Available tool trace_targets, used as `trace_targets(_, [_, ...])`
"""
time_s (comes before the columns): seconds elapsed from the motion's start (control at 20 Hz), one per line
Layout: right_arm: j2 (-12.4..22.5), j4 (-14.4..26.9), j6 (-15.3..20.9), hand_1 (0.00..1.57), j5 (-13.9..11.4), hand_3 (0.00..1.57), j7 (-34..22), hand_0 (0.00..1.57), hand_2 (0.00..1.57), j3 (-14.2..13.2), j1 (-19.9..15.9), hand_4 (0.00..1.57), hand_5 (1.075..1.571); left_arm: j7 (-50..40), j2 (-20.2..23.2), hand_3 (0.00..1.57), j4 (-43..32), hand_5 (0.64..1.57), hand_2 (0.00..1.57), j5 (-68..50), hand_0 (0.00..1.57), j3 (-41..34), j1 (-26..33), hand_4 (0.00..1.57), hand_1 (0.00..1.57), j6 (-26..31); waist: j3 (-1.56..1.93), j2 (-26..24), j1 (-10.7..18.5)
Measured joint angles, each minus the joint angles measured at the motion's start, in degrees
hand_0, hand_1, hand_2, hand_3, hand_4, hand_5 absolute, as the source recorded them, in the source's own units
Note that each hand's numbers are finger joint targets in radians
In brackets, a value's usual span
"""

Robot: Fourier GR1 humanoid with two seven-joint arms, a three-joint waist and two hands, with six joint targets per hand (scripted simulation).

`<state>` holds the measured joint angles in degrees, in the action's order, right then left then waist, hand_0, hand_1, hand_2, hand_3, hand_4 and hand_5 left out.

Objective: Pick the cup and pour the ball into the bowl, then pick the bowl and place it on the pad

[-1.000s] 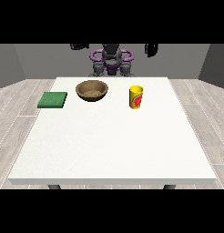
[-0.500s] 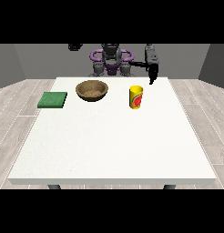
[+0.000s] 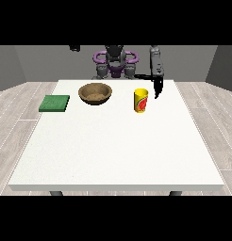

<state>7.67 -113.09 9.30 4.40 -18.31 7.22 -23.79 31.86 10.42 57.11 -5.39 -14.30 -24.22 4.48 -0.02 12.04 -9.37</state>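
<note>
A yellow cup [image 3: 141, 100] with a red mark stands upright on the white table [image 3: 118, 146], right of centre at the back. A brown wooden bowl [image 3: 95, 92] sits to its left, and a green pad [image 3: 54, 103] lies at the far left. The hand at the view's right [image 3: 158, 87] hangs just right of the cup and slightly behind it, fingers pointing straight down, apart from the cup. The hand at the view's left [image 3: 74, 48] shows only as a dark tip at the top of the scene. No ball is visible; the cup's inside is hidden.
The robot's torso [image 3: 115, 63] stands behind the table's far edge. The table's near half holds nothing. Wooden floor surrounds the table.
The hand at the view's right has come down from beside the robot's shoulder to the cup's right side. The hand at the view's left has shifted slightly left at the top of the scene.
</note>
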Motion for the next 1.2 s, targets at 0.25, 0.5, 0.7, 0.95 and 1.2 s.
trace_targets(0.25, [1.9,-2.3,-3.5,0.0,3.9,0.0,0.2,0.0,0.0,-3.7,1.7,0.0,1.568,5.1,1.0,0.0,-7.6,1.418,0.0,-0.3,0.0,-1.7,-2.3,0.0,0.0,0.3,-0.02,1.1,-1.6])
trace_targets(0.5, [3.3,-4.9,-6.2,0.0,5.9,0.0,0.3,0.0,0.0,-5.6,3.4,0.0,1.567,9.1,1.6,0.0,-14.3,1.435,0.0,-0.3,0.0,-3.1,-5.6,0.0,0.0,-0.6,-0.02,2.6,-3.5])
trace_targets(0.7, [5.1,-8.5,-7.7,0.0,8.6,0.0,-1.5,0.0,0.0,-8.3,3.3,0.0,1.567,12.2,2.8,0.0,-19.1,1.418,0.0,-0.6,0.0,-4.5,-7.4,0.0,0.0,-0.8,-0.04,4.0,-5.5])
trace_targets(0.95, [7.0,-11.7,-10.0,0.0,11.8,0.0,-1.6,0.0,0.0,-11.4,3.9,0.0,1.562,16.3,5.3,1.57,-22.9,1.53,1.57,-0.1,1.32,-5.9,-9.0,0.96,1.32,-2.4,-0.03,6.6,-7.6])
trace_targets(1.2, [8.6,-12.9,-11.3,0.0,14.4,0.0,-1.9,0.0,0.0,-14.1,3.2,0.07,1.562,21.5,5.8,1.57,-23.9,1.487,1.57,4.4,1.32,-4.9,-8.7,1.07,1.32,-11.2,0.1,8.3,-9.0])
